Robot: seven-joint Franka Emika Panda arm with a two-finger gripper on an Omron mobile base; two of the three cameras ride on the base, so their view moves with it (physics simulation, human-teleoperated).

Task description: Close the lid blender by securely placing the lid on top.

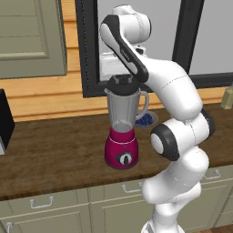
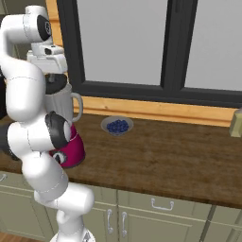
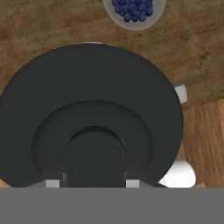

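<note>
— Anything hidden? Blocked by the arm in the right base view: the left part of the blender [image 2: 66, 137]. Gripper [image 3: 94, 180] fingertips barely visible, apparently pinching the lid [image 3: 92, 118] knob.

— Orientation? Standing upright on the wooden counter [image 1: 54, 150], jar vertical, lid flat on its mouth. Blueberry bowl [image 2: 117, 125] behind, below a window [image 2: 123, 42].

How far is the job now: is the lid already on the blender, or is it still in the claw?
Done: the lid has been brought to the top of the blender and sits at the jar's mouth. In hand: the claw is right above it, its fingers beside the lid's centre knob; whether they grip it cannot be told. Left: seat the lid firmly, let go and lift away. The bowl of blueberries stands apart on the counter.
</note>
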